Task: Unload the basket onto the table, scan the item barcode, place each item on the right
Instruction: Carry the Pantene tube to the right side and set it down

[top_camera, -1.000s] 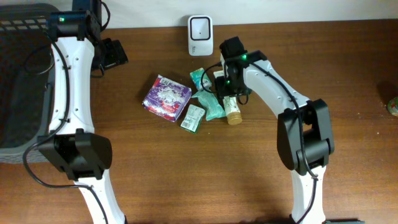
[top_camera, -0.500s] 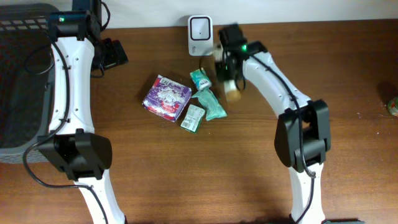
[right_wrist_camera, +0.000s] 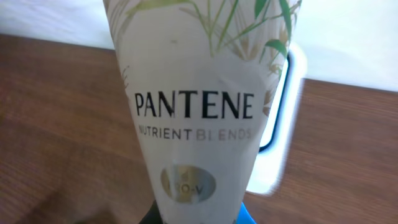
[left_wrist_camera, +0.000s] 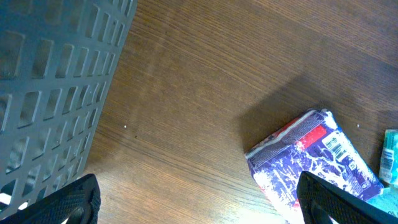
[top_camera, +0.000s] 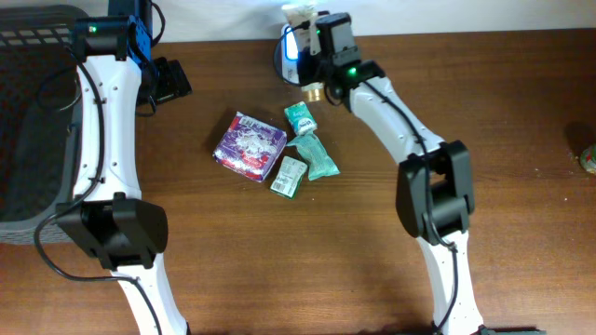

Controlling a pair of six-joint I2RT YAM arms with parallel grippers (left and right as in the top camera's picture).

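Note:
The item is a white Pantene tube (top_camera: 300,15) with a gold cap. My right gripper (top_camera: 317,79) is shut on its narrow end and holds it lifted at the back of the table. In the right wrist view the tube (right_wrist_camera: 199,106) fills the middle, label side toward the camera, and hides the right gripper (right_wrist_camera: 200,219) below it. Just behind the tube stands the white scanner (right_wrist_camera: 283,137), whose face (top_camera: 289,54) glows blue. No barcode shows on the tube. My left gripper (left_wrist_camera: 199,205) is open over bare wood at the far left (top_camera: 168,79).
A purple packet (top_camera: 250,145) lies mid-table, with its barcode (left_wrist_camera: 336,146) visible in the left wrist view. Beside it lie teal pouches (top_camera: 312,154) and a small green packet (top_camera: 289,175). A grey mesh basket (top_camera: 33,112) stands at the left edge (left_wrist_camera: 50,81).
My right gripper shut on the tube in the pile, lifted it and carried it back to the scanner. The left arm has not moved.

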